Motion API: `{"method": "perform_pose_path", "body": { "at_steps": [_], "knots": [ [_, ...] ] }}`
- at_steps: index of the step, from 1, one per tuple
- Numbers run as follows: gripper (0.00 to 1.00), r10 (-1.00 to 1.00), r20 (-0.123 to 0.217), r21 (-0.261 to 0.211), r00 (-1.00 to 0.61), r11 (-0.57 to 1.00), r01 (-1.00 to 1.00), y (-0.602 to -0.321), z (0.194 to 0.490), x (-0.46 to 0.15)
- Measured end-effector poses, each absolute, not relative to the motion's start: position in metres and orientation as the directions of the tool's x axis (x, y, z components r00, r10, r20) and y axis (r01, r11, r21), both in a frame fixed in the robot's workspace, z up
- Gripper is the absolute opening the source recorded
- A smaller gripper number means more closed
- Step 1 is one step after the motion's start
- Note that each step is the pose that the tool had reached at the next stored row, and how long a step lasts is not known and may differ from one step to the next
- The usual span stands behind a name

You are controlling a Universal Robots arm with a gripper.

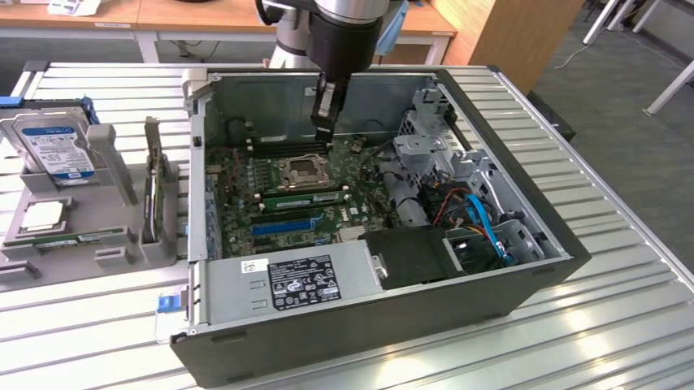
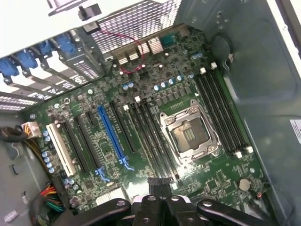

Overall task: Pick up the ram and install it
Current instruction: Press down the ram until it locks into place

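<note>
The ram [image 1: 78, 239] is a long narrow green stick lying flat near the front of the grey holder tray [image 1: 103, 260], on the exterior view's left, outside the computer case. My gripper [image 1: 322, 128] hangs from the arm over the open case, far from that stick. It hovers above the motherboard [image 2: 94, 141] close to the empty processor socket [image 2: 190, 134]. In the wrist view the gripper [image 2: 161, 189] is shut, its black fingers pressed together with nothing visible between them. Black memory slots [image 2: 225, 113] with white latches run beside the socket.
The tray also carries a silver hard drive [image 1: 49, 146], a square processor chip [image 1: 44, 215] and an upright card [image 1: 158, 195]. Inside the case [image 1: 521, 268] are a labelled power supply [image 1: 298, 280], drive cages and cables [image 1: 483, 223]. A green strip [image 1: 304, 197] lies along the slots by the socket.
</note>
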State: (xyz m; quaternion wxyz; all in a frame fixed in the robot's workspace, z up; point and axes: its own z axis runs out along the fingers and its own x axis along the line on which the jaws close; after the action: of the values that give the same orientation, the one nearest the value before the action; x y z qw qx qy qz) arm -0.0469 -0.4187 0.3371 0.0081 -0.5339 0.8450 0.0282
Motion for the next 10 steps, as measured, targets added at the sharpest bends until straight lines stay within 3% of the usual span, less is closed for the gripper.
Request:
{"method": "perform_pose_path", "body": {
  "at_steps": [10],
  "knots": [
    [0.1, -0.839, -0.044, 0.039, -0.543, 0.541, -0.84, -0.4187, 0.3371, -0.0469]
  ]
}}
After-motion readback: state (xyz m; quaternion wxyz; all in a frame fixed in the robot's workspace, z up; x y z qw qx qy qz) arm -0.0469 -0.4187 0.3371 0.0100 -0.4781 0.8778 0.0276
